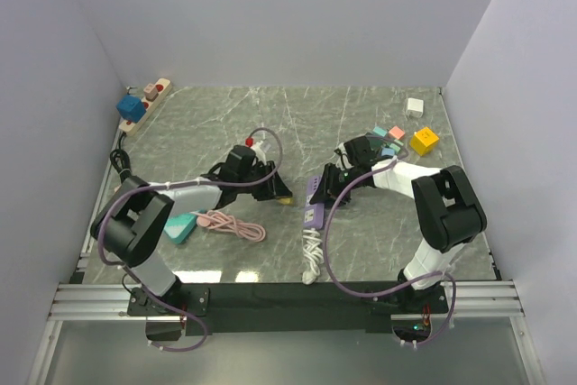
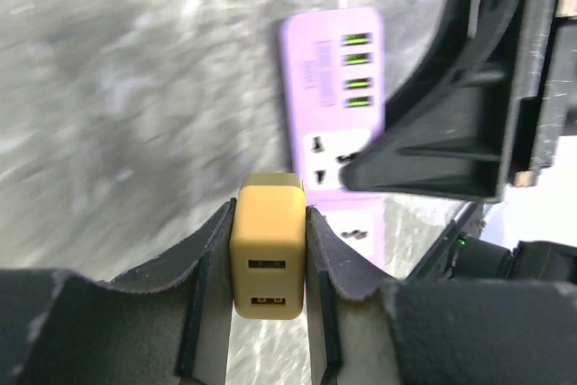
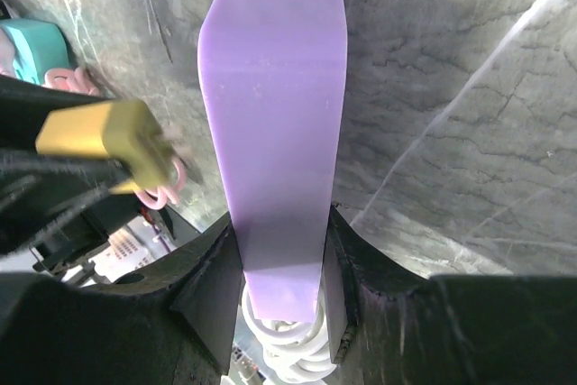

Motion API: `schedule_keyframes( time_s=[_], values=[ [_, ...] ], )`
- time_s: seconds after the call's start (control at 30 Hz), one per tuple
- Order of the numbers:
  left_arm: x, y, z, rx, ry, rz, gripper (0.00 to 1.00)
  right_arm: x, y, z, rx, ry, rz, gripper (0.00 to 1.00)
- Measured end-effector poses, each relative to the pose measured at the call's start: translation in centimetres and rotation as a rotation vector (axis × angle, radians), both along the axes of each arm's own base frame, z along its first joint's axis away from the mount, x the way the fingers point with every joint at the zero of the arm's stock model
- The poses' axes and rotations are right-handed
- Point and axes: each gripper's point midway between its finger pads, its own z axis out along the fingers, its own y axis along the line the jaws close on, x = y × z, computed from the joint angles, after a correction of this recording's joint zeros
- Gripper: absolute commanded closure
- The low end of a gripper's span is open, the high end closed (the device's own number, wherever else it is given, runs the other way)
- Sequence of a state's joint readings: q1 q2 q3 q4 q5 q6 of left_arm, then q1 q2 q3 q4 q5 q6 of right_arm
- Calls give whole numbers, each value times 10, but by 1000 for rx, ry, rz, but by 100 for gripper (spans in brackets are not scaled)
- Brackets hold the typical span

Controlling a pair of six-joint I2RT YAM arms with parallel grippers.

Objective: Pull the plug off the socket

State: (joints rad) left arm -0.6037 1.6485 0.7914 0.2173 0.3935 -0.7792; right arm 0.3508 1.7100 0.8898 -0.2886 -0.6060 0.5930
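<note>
My left gripper [image 2: 268, 263] is shut on a yellow USB plug [image 2: 267, 254], clear of the purple power strip [image 2: 338, 105] and a little to its left. The plug also shows in the top view [image 1: 283, 197] and in the right wrist view [image 3: 108, 137]. My right gripper [image 3: 278, 286] is shut on the purple power strip [image 3: 275, 123], holding its end near the white coiled cord [image 3: 284, 344]. In the top view the strip [image 1: 315, 200] lies between both grippers, left [image 1: 275, 188] and right [image 1: 326, 185].
A pink cable [image 1: 233, 224] and a teal block [image 1: 183, 227] lie near the left arm. A wooden power strip [image 1: 144, 104] with a blue plug sits at the back left. Coloured blocks [image 1: 423, 140] and a white cube [image 1: 414, 106] are at the back right.
</note>
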Motion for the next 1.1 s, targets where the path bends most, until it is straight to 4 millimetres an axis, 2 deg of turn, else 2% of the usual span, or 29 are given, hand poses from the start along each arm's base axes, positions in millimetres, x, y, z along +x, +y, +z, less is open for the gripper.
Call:
schedule_keyframes(
  time_s=[0.07, 0.13, 0.17, 0.27, 0.37, 0.47, 0.5, 0.53, 0.57, 0.63, 0.67, 0.7, 0.77, 0.83, 0.9, 0.97, 1.1],
  values=[
    [0, 13, 1, 12, 2, 35, 100, 0, 1, 0, 8, 2, 4, 100],
    [1, 28, 14, 17, -13, 85, 100, 4, 6, 0, 15, 2, 13, 100],
    [3, 36, 25, 15, -32, 114, 100, 7, 10, 1, 17, 0, 18, 100],
    [15, 66, 77, -3, -139, 242, 100, 23, 30, 2, 21, -11, 43, 100],
    [21, 101, 133, -20, -255, 378, 100, 39, 65, 4, 24, -26, 82, 100],
    [17, 124, 169, -35, -325, 456, 100, 50, 111, 5, 41, -33, 131, 100],
    [15, 129, 174, -36, -333, 470, 100, 53, 127, 7, 47, -36, 150, 100],
    [11, 134, 175, -29, -335, 485, 100, 55, 144, 7, 55, -45, 171, 93],
    [8, 138, 174, -23, -328, 496, 100, 54, 161, 8, 66, -45, 194, 77],
    [3, 144, 167, -12, -313, 514, 99, 52, 192, 9, 88, -62, 243, 58],
    [0, 146, 162, -4, -301, 521, 100, 48, 206, 9, 99, -68, 267, 41],
    [-3, 149, 155, 5, -284, 526, 100, 42, 218, 10, 107, -66, 282, 32],
    [-7, 151, 142, 20, -249, 533, 100, 27, 226, 7, 104, -42, 297, 10],
    [-9, 152, 132, 36, -224, 534, 100, 12, 225, 12, 119, -14, 309, 9],
    [-9, 152, 126, 48, -206, 529, 100, 9, 203, 16, 96, -12, 267, 7],
    [-6, 149, 120, 54, -189, 520, 100, 17, 165, 23, 64, -7, 184, 6],
    [6, 136, 92, 81, -118, 479, 100, 54, 80, 54, 46, -71, -31, 5]
  ],
)
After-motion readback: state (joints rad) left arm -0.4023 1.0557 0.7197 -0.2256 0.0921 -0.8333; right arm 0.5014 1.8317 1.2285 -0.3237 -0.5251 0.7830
